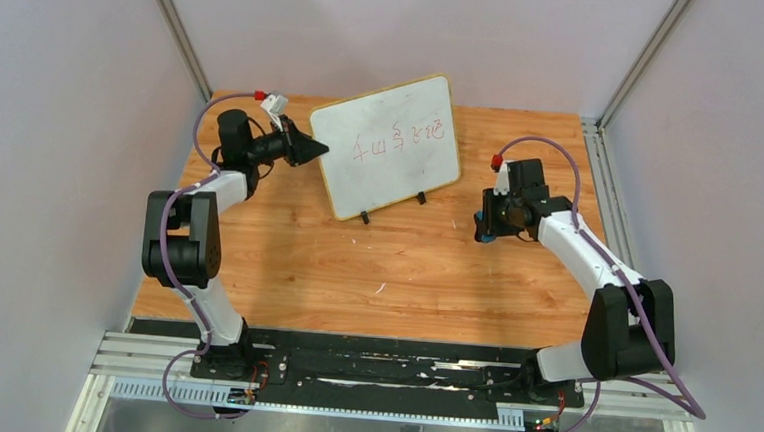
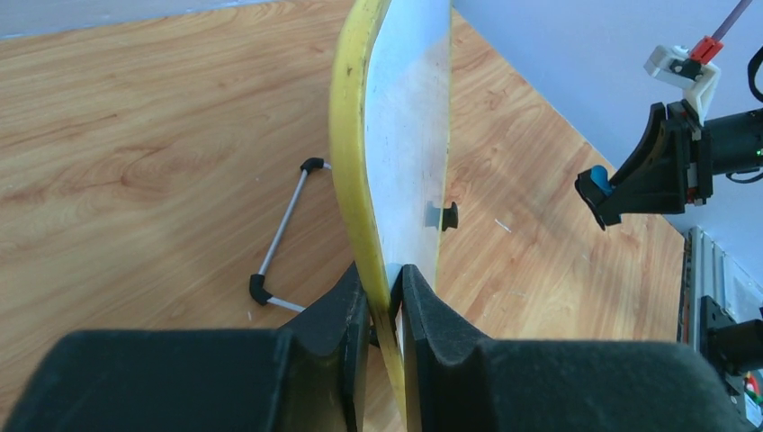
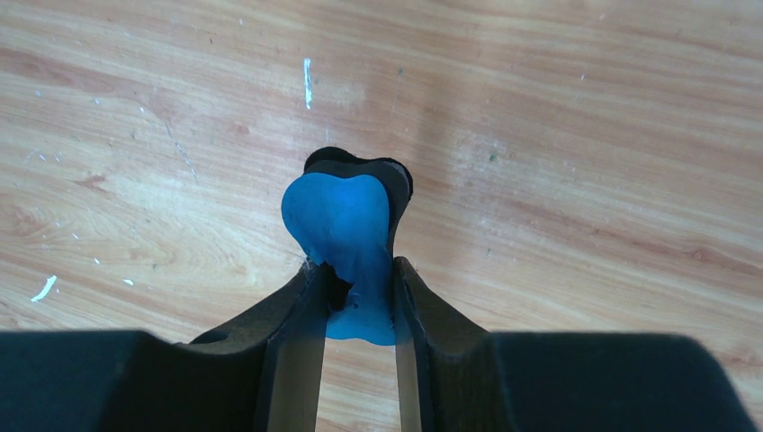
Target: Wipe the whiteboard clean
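The left arm [image 1: 188,239] rises along the left of the frame, elbow bent, and the left gripper [image 1: 312,151] is pinched tight on the whiteboard [image 1: 387,151] edge. The right arm [image 1: 595,264] folds inward at the right, and the right gripper [image 1: 485,225] is clamped on a blue pad [image 3: 340,220].

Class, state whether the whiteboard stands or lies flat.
Standing: the whiteboard rests on its feet, wire prop behind, left jaws clamping its edge.

table [image 1: 375,266]: light wooden top, grain running left to right | scratches [image 1: 381,288]: few small white ones, middle of table, toward near edge | walls [image 1: 54,106]: plain grey at left, far and right edges | posts [image 1: 174,28]: metal, at far corners | rail [image 1: 346,406]: silver, along near edge
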### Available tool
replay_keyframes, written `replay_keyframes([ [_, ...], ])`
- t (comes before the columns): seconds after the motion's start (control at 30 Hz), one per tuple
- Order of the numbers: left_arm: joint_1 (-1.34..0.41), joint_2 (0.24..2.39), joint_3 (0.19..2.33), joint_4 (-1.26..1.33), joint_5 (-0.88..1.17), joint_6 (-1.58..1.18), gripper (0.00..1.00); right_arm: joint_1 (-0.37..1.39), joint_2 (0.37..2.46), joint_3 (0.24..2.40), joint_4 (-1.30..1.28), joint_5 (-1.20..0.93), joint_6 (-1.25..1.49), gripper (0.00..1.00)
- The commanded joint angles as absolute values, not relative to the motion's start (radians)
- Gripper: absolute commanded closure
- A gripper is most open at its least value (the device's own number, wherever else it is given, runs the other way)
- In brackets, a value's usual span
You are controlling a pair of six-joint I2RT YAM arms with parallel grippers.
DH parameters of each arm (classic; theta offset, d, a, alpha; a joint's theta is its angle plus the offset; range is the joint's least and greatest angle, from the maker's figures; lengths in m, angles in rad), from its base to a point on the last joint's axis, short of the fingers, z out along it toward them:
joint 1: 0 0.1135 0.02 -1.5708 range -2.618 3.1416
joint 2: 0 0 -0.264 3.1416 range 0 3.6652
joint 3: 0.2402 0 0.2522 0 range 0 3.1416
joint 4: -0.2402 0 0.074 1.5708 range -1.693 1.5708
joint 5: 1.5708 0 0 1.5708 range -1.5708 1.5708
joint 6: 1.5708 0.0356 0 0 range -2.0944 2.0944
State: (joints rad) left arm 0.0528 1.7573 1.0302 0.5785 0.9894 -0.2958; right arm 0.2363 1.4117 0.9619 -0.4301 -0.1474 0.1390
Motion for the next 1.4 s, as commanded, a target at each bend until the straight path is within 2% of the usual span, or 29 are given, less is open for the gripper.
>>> replay_keyframes([
  [0.0, 0.049, 1.768, 1.007, 0.599, 0.970, -0.247, 0.99, 0.252, 1.394, 1.019, -0.386, -0.147, 0.143, 0.99],
  [0.3, 0.051, 1.767, 0.970, 0.559, 0.948, -0.144, 1.00, 0.252, 1.415, 1.031, -0.124, -0.167, 0.105, 0.99],
  [0.67, 0.088, 1.774, 0.995, 0.520, 0.968, -0.135, 1.00, 0.253, 1.624, 1.158, 0.122, -0.297, 0.071, 0.99],
  [1.37, 0.098, 1.779, 1.002, 0.489, 0.959, -0.120, 1.00, 0.308, 1.942, 1.571, 0.125, -0.240, -0.028, 0.99],
])
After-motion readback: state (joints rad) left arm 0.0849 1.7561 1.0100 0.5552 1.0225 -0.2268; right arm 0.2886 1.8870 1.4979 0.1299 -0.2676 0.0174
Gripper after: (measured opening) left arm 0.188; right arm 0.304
